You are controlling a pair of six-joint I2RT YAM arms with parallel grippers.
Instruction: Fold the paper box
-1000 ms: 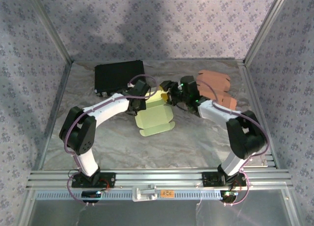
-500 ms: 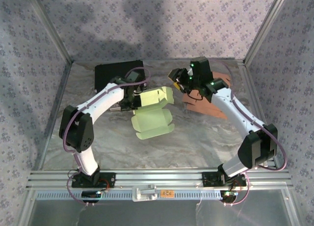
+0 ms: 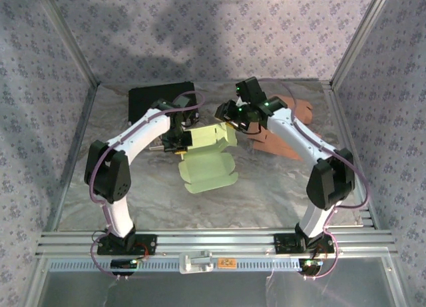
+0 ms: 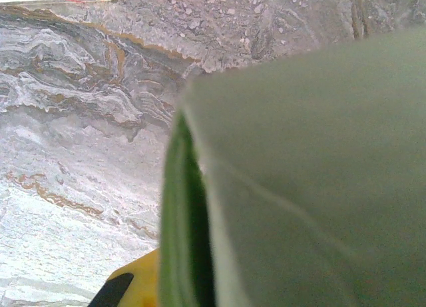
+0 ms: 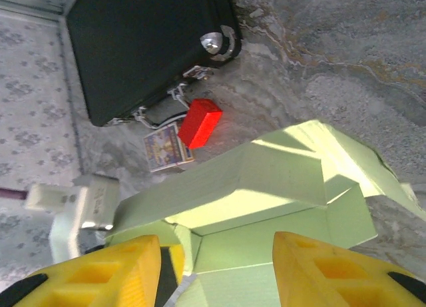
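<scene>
Two robot arms meet over a pale green paper box [image 3: 208, 166] near the middle of a marbled tabletop [image 3: 266, 194], inside a booth with patterned walls.

The left pincer [image 3: 181, 139] is clamped together on the box's left edge. From the left wrist, the green card [image 4: 319, 187] looms close and blurred, with one yellow fingertip [image 4: 130, 287] just beside its folded edge.

The box is half-formed. Its upper section is raised, with side walls turned up, and a broad flap with notched corners spreads toward the near edge. It is not clear whether that flap touches the tabletop.

The right arm reaches in from the near right. The right pincer [image 3: 225, 112] hovers over the box's far right corner. From the right wrist, its two yellow fingers stand well apart [image 5: 216, 247] and grip nothing. The box's creased panels [image 5: 266, 187] lie beyond them, in the gap between.

Behind the box, at the far left of the tabletop, lies a flat black case [image 3: 153, 102] with metal latches. Just beside the edge of the case [image 5: 140, 47] sit a small red block [image 5: 200, 122] and a little printed packet [image 5: 164, 149], touching each other, on the bare surface between the case and the green card.

To the right, under the right arm, lies a pile of brown cardboard blanks [image 3: 293, 120].
</scene>
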